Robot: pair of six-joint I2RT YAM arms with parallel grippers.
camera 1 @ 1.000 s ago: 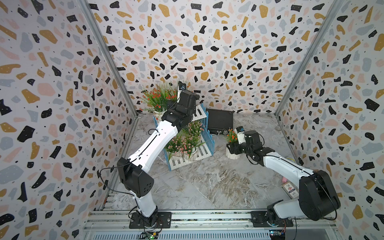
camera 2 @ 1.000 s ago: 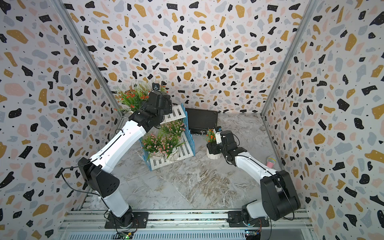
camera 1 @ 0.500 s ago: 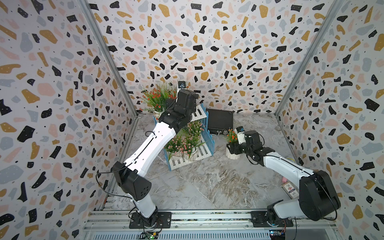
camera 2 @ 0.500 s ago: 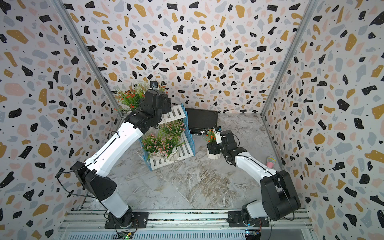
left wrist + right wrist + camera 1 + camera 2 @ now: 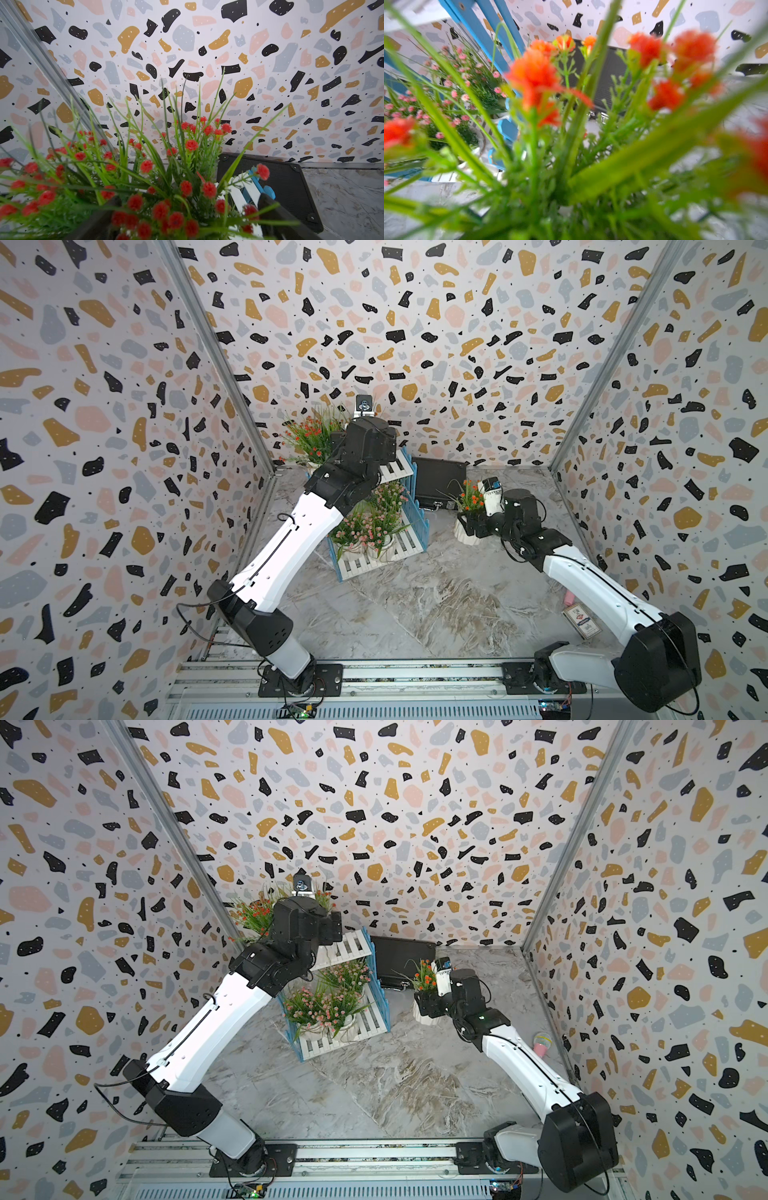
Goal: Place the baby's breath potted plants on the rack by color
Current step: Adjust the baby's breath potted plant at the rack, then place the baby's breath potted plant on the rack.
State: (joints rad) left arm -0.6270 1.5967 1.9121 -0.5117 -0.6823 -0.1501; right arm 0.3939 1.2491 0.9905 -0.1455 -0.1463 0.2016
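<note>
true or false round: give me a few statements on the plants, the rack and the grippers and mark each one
1. The pink plants stand on the lower tier of the rack. True.
2. The right gripper is at a pink plant. False: it is at an orange-red plant that stands on the table.
3. The black case lies on the rack's upper tier. False: it is on the table beside the rack.
4. The left gripper is up at the rack's upper tier, with orange-red blossoms between its jaws. True.
</note>
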